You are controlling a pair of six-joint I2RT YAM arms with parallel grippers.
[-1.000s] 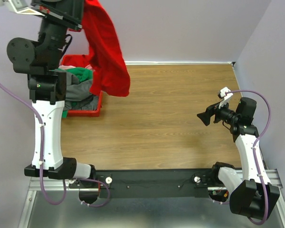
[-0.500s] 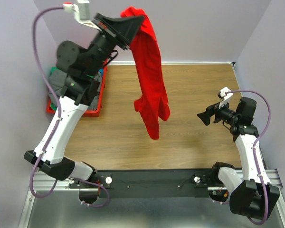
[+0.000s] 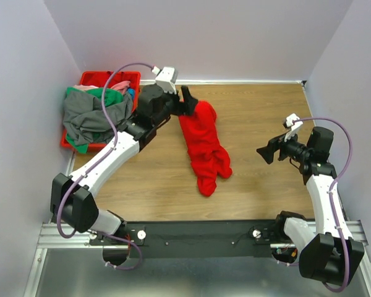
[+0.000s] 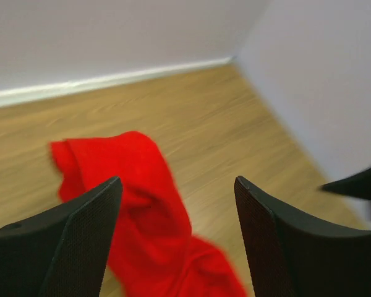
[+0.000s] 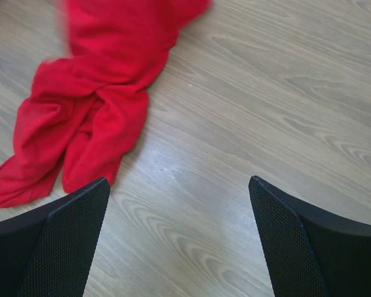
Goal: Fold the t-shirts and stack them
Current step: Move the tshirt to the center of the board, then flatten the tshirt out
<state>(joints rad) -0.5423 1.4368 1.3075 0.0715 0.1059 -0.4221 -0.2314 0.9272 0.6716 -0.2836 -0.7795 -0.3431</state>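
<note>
Red crate [image 3: 108, 75] far L, shirts [image 3: 89, 114] inside.

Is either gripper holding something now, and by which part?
Nothing is held. The left gripper is open over one end of the red t-shirt, lying on the table; the right gripper is open, empty.

The wooden table [image 3: 260, 117] bears a crumpled red t-shirt [image 3: 204, 145] and, at its far-left corner, a red crate [image 3: 93, 77].

no readable text, labels, brands, numbers or signs in any view
</note>
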